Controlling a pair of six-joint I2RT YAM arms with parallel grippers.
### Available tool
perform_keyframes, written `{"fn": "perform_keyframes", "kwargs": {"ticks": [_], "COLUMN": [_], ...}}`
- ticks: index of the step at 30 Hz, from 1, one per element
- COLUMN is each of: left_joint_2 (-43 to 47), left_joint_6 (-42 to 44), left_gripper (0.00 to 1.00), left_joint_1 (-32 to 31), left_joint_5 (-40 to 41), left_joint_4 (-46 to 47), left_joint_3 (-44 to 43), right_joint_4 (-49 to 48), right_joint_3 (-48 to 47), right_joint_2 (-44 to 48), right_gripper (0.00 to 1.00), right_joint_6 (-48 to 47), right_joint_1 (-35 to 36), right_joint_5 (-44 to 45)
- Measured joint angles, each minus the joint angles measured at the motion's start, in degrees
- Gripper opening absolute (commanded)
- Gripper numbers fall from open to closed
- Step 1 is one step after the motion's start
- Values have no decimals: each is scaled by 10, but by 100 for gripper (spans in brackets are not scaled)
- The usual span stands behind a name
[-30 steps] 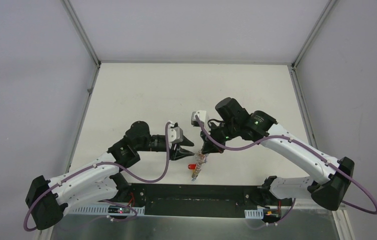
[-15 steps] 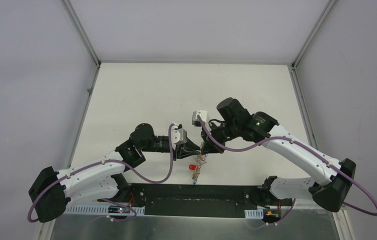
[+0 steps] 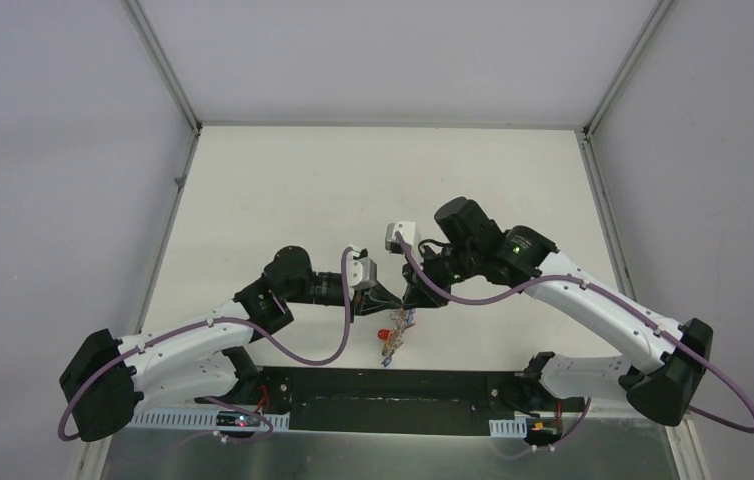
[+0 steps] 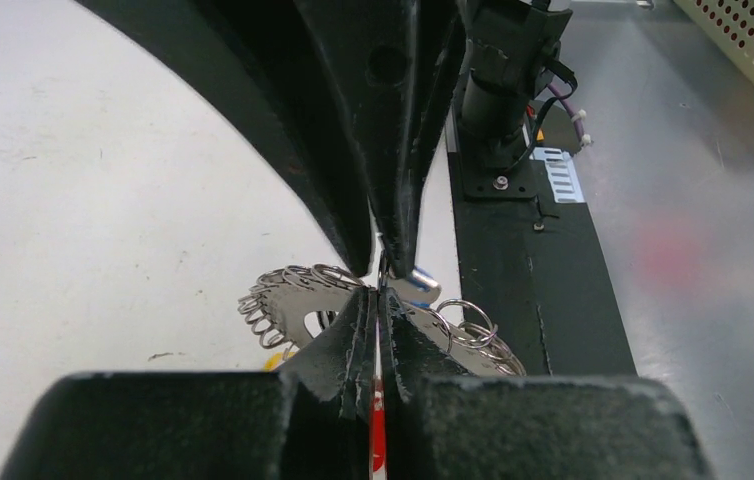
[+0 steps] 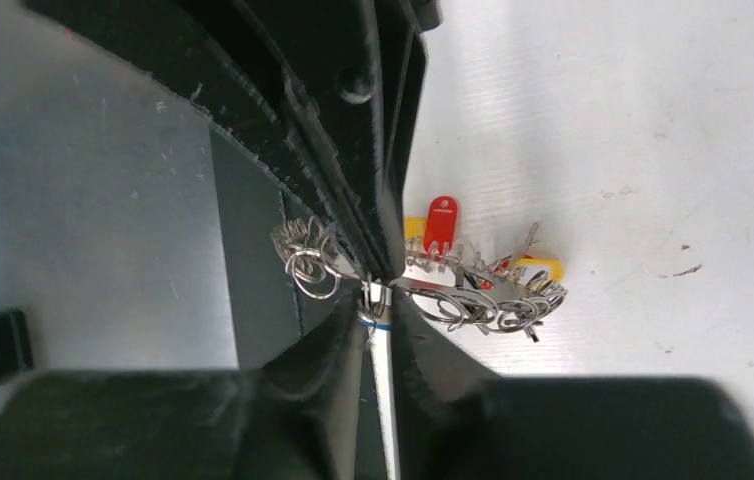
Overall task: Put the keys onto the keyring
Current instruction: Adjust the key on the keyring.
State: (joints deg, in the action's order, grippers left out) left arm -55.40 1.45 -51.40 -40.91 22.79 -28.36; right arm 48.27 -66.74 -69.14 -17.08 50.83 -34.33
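Soft, even light falls from above in the overhead view: the white worktop (image 3: pixel 283 180) is bright and sharp, with only faint, soft-edged shadows. Both wrist views turn dark up close, where the left hand (image 4: pixel 377 305) and the right hand (image 5: pixel 375 305) are blurred black masses. The keyring (image 5: pixel 473 295) glints in focus. A red smear (image 4: pixel 668 245) lies blurred at the left wrist view's right side.

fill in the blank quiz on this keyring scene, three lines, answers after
1. The plastic key head that sticks out farthest from the keyring in the right wrist view is coloured ____.
2. The left gripper has its jaws ____.
3. The right gripper meets the left gripper tip to tip, right at the ____.

Missing words: red; shut; keyring
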Motion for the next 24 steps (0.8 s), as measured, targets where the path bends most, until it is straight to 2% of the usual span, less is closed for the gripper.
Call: {"fn": "perform_keyframes", "kwargs": {"ticks": [2, 5, 12, 18, 24], "left_joint_2": [0, 7, 77, 125, 128], "left_joint_6": [-7, -23, -52, -70, -82], "left_gripper": [0, 0, 0, 0, 0], "left_joint_1": [0, 0, 0, 0, 0], "left_joint_5": [1, 12, 66, 91, 94], "left_joint_4": [1, 10, 12, 64, 132], "left_joint_3": [0, 11, 35, 59, 78], "right_joint_4": [-12, -44, -132, -221, -328], "right_joint_3": [5, 18, 87, 145, 185], "right_joint_2": [5, 21, 92, 149, 198], "right_gripper": [48, 55, 55, 54, 49], "right_joint_6": [7, 19, 44, 52, 66], "right_joint_1": [-2, -9, -41, -46, -46], "right_joint_5": [7, 17, 23, 0, -70]}}
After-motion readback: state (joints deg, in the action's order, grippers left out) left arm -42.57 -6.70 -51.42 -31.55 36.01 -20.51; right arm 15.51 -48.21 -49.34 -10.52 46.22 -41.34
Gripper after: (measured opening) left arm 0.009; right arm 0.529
